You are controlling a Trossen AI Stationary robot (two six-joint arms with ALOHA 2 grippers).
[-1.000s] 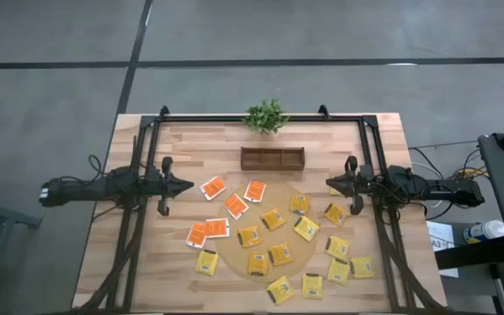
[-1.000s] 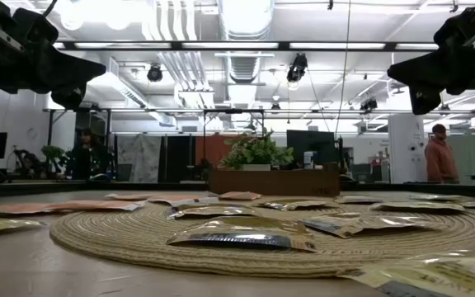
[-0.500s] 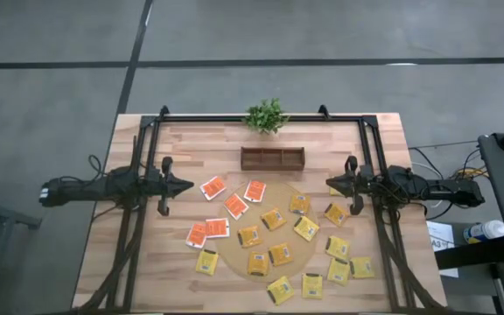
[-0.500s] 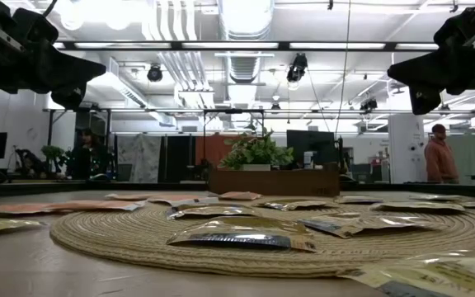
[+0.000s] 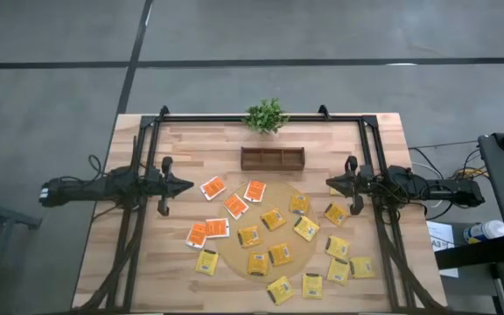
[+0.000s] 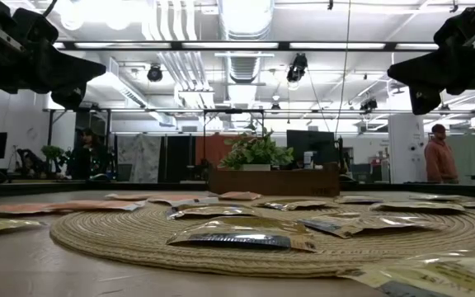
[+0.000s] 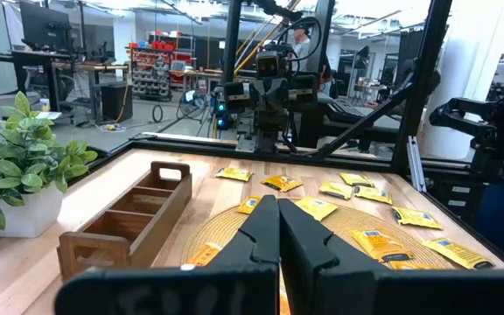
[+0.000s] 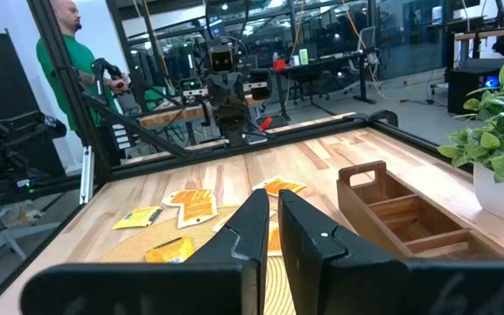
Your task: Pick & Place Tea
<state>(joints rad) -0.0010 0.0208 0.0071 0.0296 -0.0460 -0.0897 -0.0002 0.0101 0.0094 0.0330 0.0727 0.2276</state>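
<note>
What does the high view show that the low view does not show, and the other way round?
Only the high view shows the whole layout: the left gripper and right gripper, both shut and empty, on opposite sides of the table, and which tea packets are orange-red or yellow.

Only the low view shows the room behind, with a person standing at its right.

Both show the round mat, the wooden tray, the plant and the scattered packets.
</note>
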